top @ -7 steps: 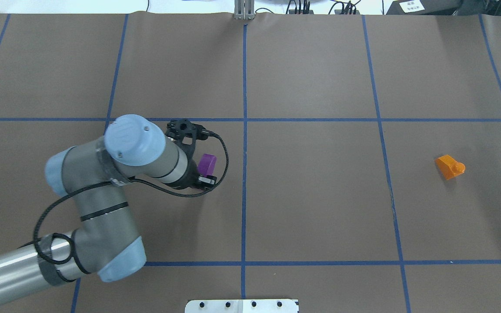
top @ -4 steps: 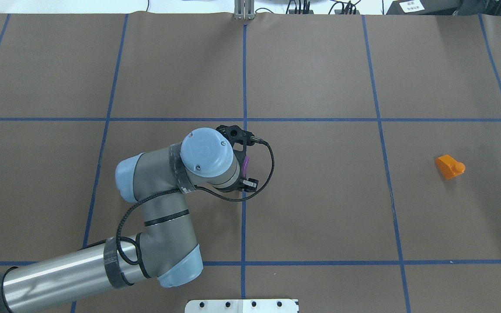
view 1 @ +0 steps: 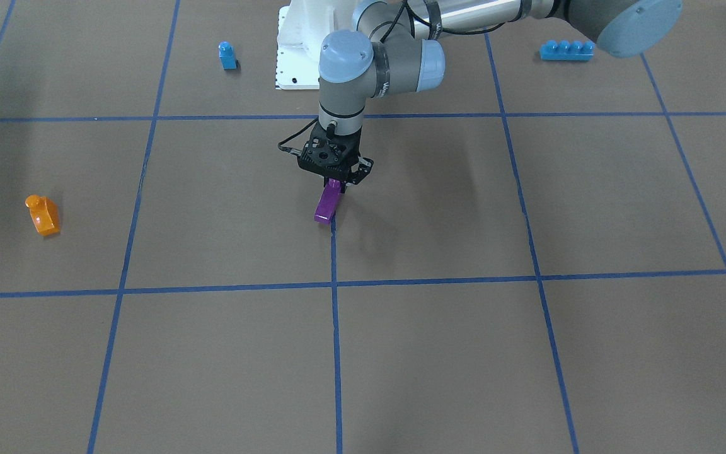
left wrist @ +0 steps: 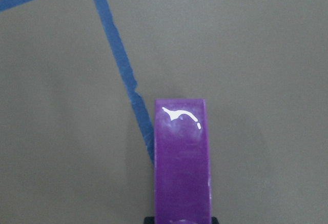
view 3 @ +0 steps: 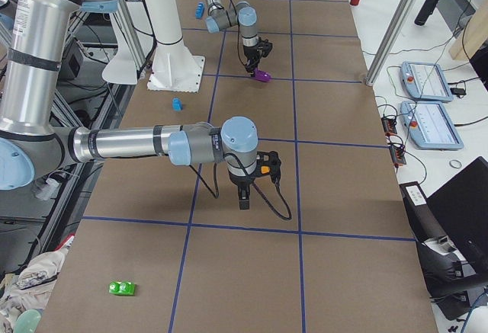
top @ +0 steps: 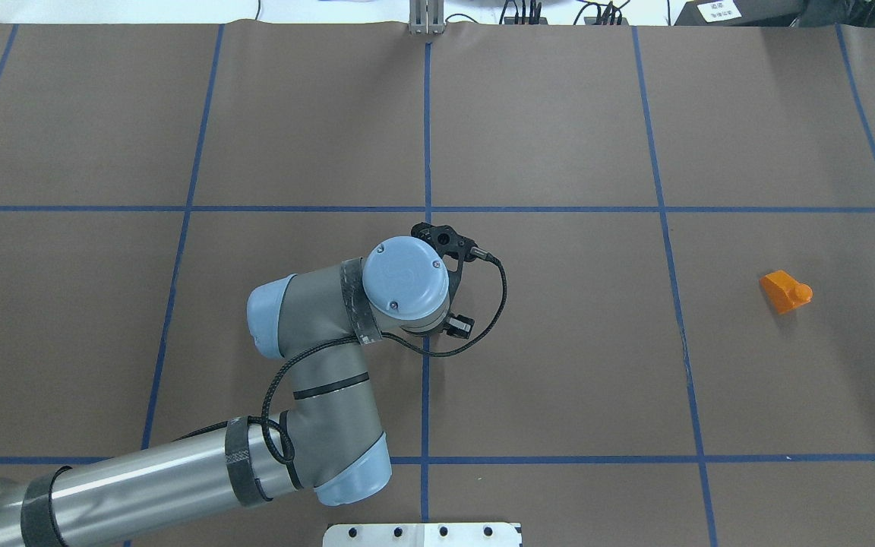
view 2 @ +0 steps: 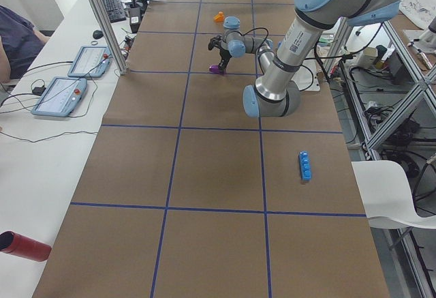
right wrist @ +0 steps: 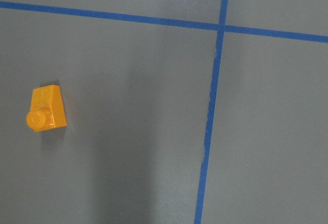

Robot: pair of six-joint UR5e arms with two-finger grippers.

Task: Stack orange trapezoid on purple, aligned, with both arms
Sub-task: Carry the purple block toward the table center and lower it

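Note:
The purple block (view 1: 326,205) hangs tilted from my left gripper (view 1: 334,184), which is shut on its upper end, right over the table's centre tape line. In the left wrist view the purple block (left wrist: 182,162) fills the lower middle. In the overhead view the left wrist hides it. The orange trapezoid (top: 785,292) lies alone on the table's right side, stud pointing sideways; it also shows in the front view (view 1: 41,215) and the right wrist view (right wrist: 46,115). My right gripper (view 3: 242,198) shows only in the exterior right view; I cannot tell if it is open.
A small blue one-stud block (view 1: 227,55) and a long blue brick (view 1: 566,50) lie near the white pedestal base (view 1: 293,44). A green block (view 3: 122,288) lies at the table's right end. Operator tablets (view 2: 68,86) sit on the white desk beside the table.
My left arm has carried the purple block to the right, from the left cell to the centre tape line. The orange trapezoid has not moved.

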